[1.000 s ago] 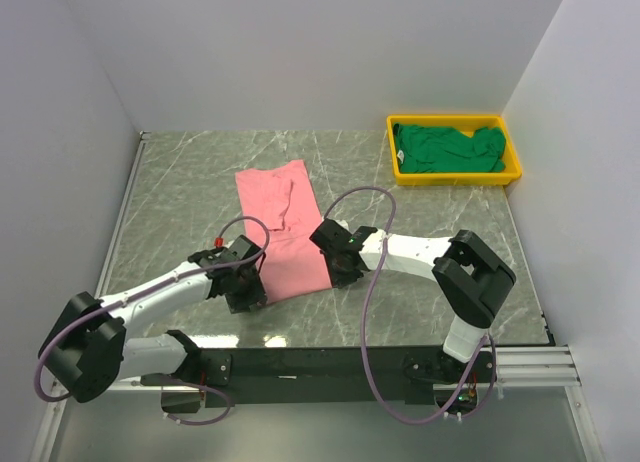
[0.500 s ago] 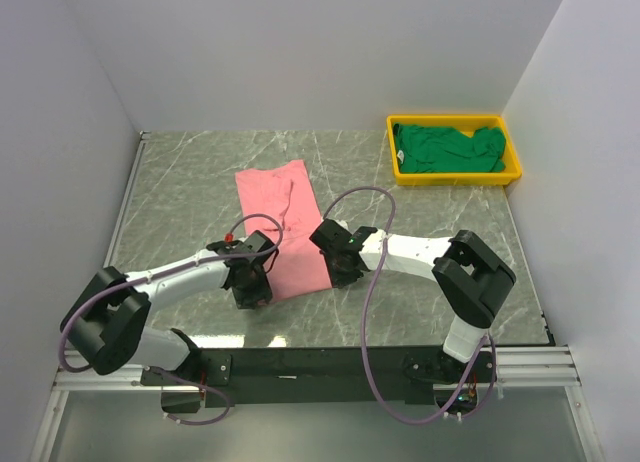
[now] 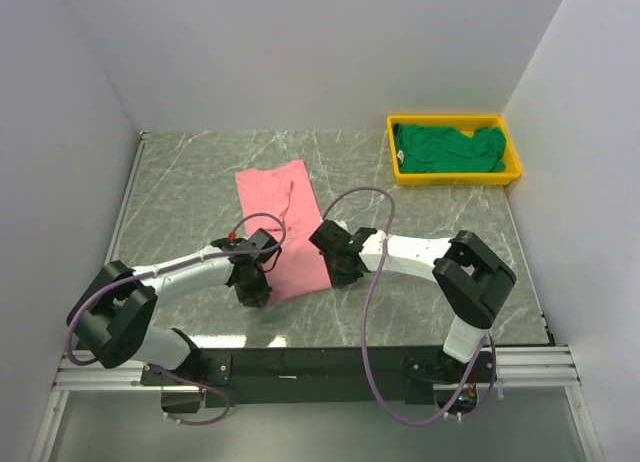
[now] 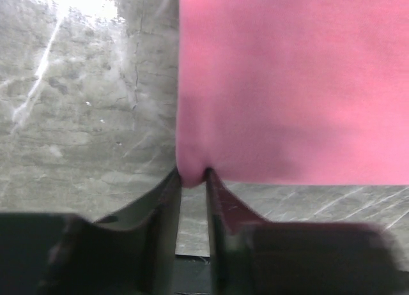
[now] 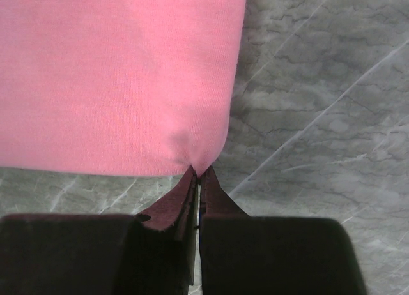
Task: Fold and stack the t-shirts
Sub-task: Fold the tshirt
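The pink t-shirt [image 3: 283, 232] lies flat as a long folded strip on the marble table, running from the middle toward the near edge. My left gripper [image 3: 255, 287] is at its near left corner; in the left wrist view the corner of the pink t-shirt [image 4: 287, 84] bulges between the narrowed tips of the left gripper [image 4: 192, 175]. My right gripper [image 3: 335, 272] is at the near right corner. In the right wrist view the right gripper [image 5: 198, 172] is shut tight on the puckered corner of the pink t-shirt [image 5: 115, 71]. The dark green t-shirt [image 3: 448, 148] lies crumpled in the tray.
A yellow tray [image 3: 455, 179] sits at the table's far right corner, by the right wall. White walls close in the left, back and right sides. Purple cables loop over both arms.
My left gripper has barely moved at the pink t-shirt's near left corner and its jaws have narrowed onto it. The right gripper has stayed put.
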Available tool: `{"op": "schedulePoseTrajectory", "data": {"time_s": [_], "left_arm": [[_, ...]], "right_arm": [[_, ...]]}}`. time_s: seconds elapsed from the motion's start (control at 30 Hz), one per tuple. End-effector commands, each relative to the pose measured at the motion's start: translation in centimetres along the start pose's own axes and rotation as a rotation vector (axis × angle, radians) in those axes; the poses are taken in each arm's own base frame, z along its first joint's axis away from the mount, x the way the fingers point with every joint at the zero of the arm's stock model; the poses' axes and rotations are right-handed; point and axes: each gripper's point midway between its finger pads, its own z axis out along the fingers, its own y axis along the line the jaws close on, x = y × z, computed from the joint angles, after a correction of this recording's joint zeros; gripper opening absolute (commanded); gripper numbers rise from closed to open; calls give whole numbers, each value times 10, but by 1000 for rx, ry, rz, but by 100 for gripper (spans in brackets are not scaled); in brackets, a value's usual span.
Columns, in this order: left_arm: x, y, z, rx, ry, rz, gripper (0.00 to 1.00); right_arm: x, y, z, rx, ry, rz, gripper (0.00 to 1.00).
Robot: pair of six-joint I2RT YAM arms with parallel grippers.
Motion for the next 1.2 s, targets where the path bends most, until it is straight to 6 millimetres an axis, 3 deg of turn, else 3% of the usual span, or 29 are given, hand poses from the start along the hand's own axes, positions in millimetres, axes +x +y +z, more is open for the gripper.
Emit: {"op": "schedulePoseTrajectory", "data": {"time_s": [0.0, 0.07, 0.1, 0.23, 0.4, 0.5, 0.53, 0.6, 0.63, 0.73, 0.8, 0.87, 1.0, 1.1, 1.17], "left_arm": [[3, 4, 16, -27, 4, 17, 20], [5, 3, 16, -21, 14, 29, 12], [6, 3, 17, -15, 18, 33, 1], [12, 3, 10, -7, 35, 54, 1], [36, 7, -7, 1, 70, 108, 1], [70, 16, -26, 0, 122, 157, 1], [71, 19, -30, -2, 129, 157, 1], [91, 20, -41, 5, 155, 184, 1], [99, 18, -49, 26, 170, 190, 1], [123, 15, -68, 71, 216, 219, 1], [132, 9, -78, 107, 242, 226, 1], [123, -4, -94, 162, 204, 215, 1], [90, -27, -125, 224, 123, 203, 1], [55, -32, -128, 218, 34, 183, 1], [32, -33, -130, 227, -12, 159, 1]], "right_arm": [[36, -13, 21, 65, 108, -38, 0], [37, -14, 21, 69, 111, -39, 0], [38, -14, 20, 69, 113, -40, 0], [50, -16, 13, 51, 146, -44, 0], [73, -18, -10, 19, 175, -66, 0], [104, -25, -32, -2, 219, -85, 0], [116, -28, -33, 8, 253, -90, 0], [127, -30, -50, -9, 250, -98, 0], [144, -38, -57, 18, 287, -114, 0], [160, -47, -81, 9, 314, -109, 0], [155, -49, -93, -4, 277, -109, 0], [136, -50, -107, 18, 214, -107, 0], [94, -44, -124, 31, 120, -111, 0], [50, -34, -141, 26, 33, -111, 0], [32, -36, -144, 44, 9, -127, 0]]}}
